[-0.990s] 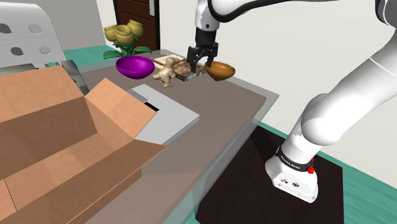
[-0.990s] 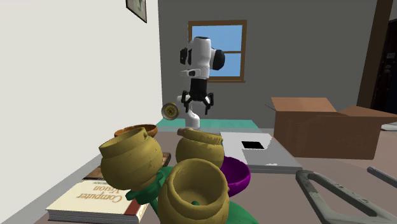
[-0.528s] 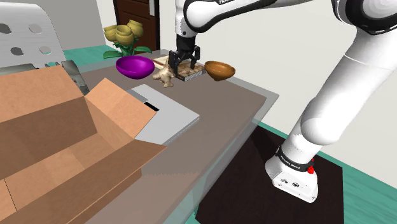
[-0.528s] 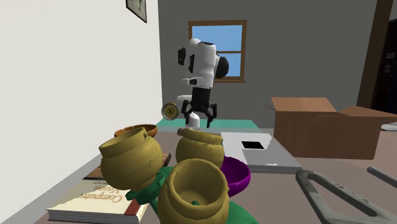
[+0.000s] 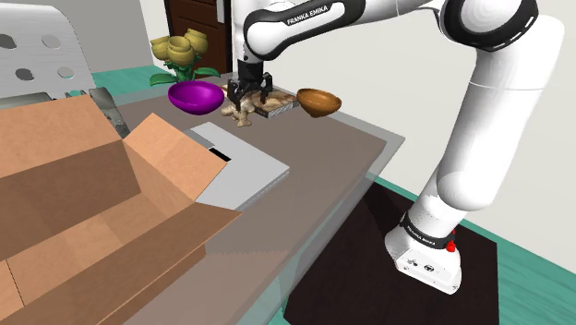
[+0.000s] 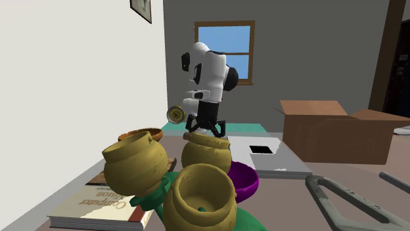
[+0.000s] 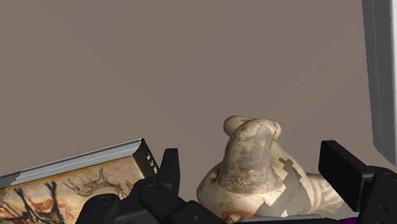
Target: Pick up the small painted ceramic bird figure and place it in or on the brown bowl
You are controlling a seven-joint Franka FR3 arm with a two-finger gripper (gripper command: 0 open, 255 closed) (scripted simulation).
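Observation:
The small bird figure, beige with painted brown marks, stands on the brown table between the purple bowl and a picture book. My gripper hangs open just above it. In the wrist view the bird figure sits between the two black fingers, which stand apart on either side and do not touch it. The brown bowl rests empty beyond the book, toward the shoulder view's right. The gripper and the brown bowl also appear in the second exterior view.
Yellow pots on a green stem stand behind the purple bowl. A big open cardboard box and a flat grey box take up the table's near left. A second book lies by the pots.
The gripper has swung from above the brown bowl toward the shoulder view's left and lowered over the bird figure. It has stayed open; the objects have not moved.

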